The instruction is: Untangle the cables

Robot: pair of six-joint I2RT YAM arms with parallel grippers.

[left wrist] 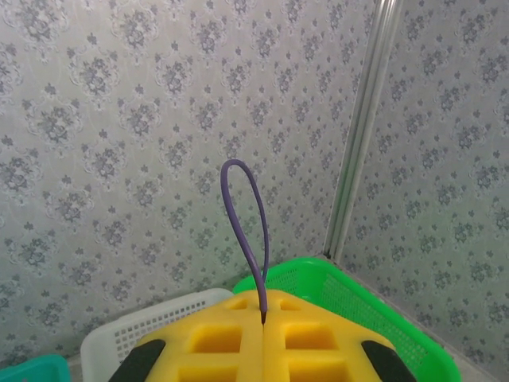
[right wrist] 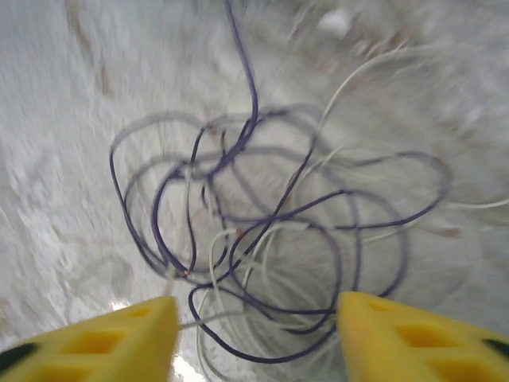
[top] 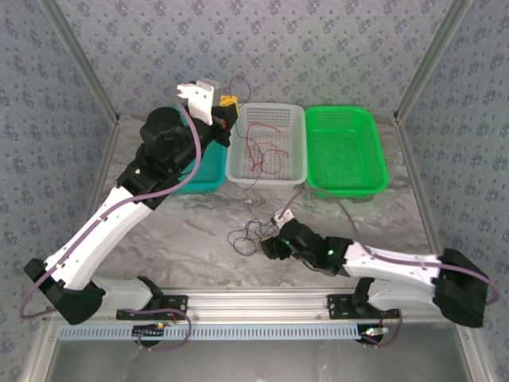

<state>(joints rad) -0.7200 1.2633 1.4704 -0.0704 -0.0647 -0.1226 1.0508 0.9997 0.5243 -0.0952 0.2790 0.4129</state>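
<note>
Patterned grey wallpaper (top: 278, 48) closes in a marble-look bench (top: 183, 231), smooth and veined. At its far edge sits a white basket (top: 266, 177) of perforated plastic. A green basket (top: 346, 189) stands on its right and a teal basket (top: 203, 179) on its left, both of the same rectangular moulded shape.

Up beside the white basket's left rim, the left gripper (left wrist: 263, 318) is pinched closed on a thin dark cable (left wrist: 238, 207) that arcs above it in a springy loop. In front of the white basket, low over the bench, the right gripper (right wrist: 258, 318) hangs with its jaws spread, holding nothing. Below it lies the knot (right wrist: 262, 239), dark and white cable (right wrist: 350, 79) wound in loose overlapping coils. A red cable (top: 258, 151) lies curled inside the white basket.

By that, the work looks perhaps a third done: red appears sorted, while dark and white are interlaced and need teasing apart.
</note>
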